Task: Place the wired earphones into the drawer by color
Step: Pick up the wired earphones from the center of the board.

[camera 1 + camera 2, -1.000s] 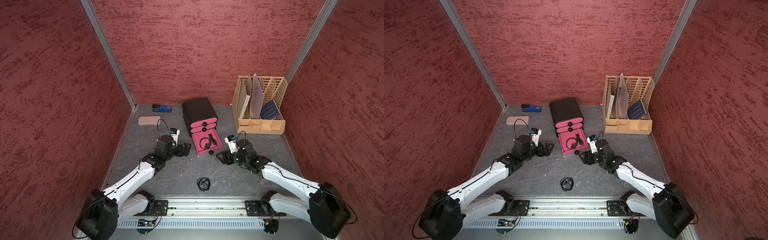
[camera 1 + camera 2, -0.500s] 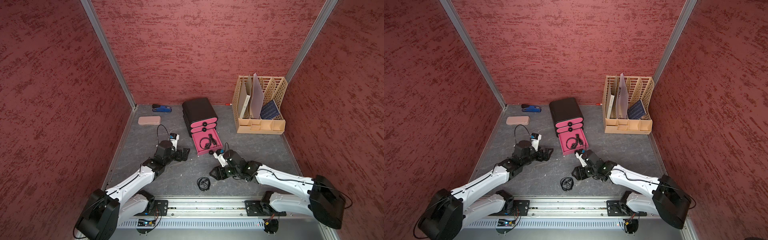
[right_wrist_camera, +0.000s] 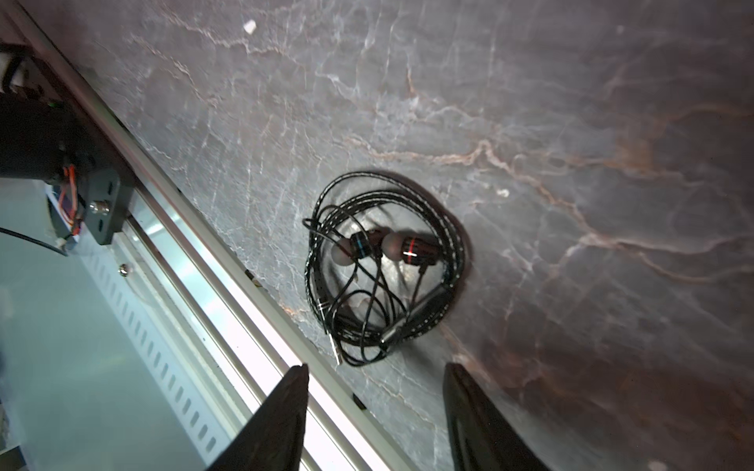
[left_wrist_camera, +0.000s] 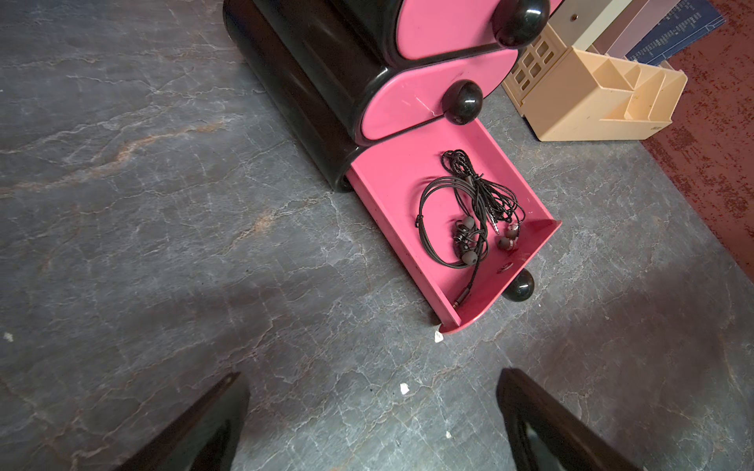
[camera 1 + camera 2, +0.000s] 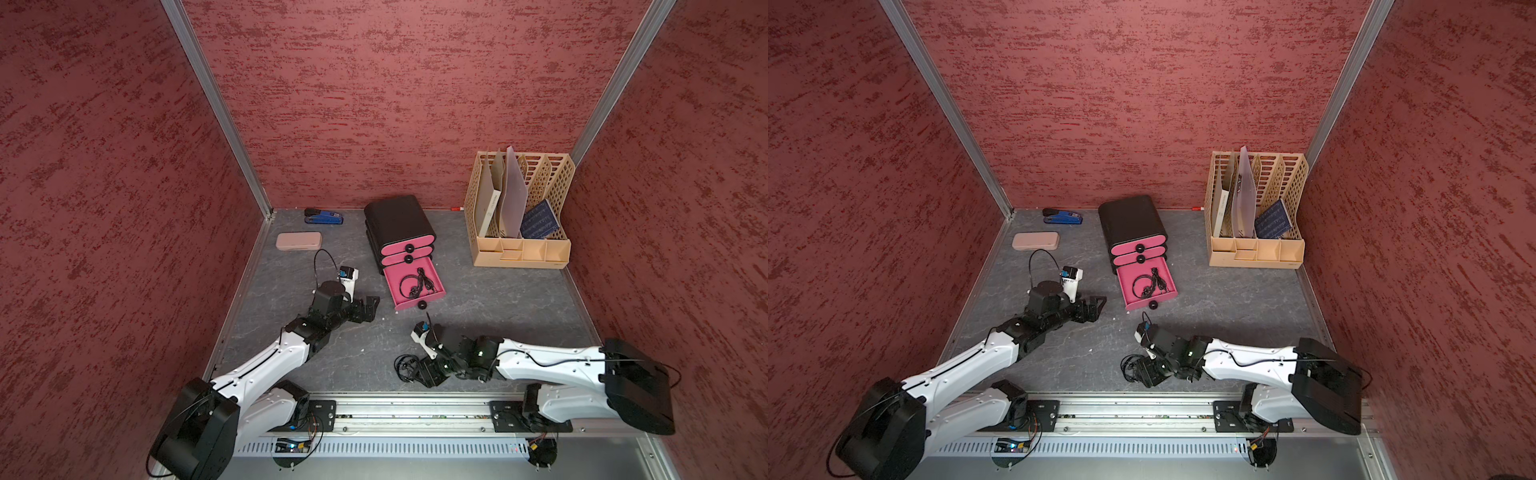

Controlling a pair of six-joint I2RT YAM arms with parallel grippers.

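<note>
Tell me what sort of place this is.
Probably a robot test booth dressed as a desk. Red textured panels enclose a grey table, a rail at its edge carries the robot, and a file rack and pink-drawered cabinet sit on it.

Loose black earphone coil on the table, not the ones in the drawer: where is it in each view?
In a top view: loose coil low centre, near the front rail.
In a top view: low centre, near the same rail.
Left wrist: not in it; the black earphones there lie in the open bottom drawer.
Right wrist: mid-frame, beside the rail.
Shared landmark: the rail.
</note>
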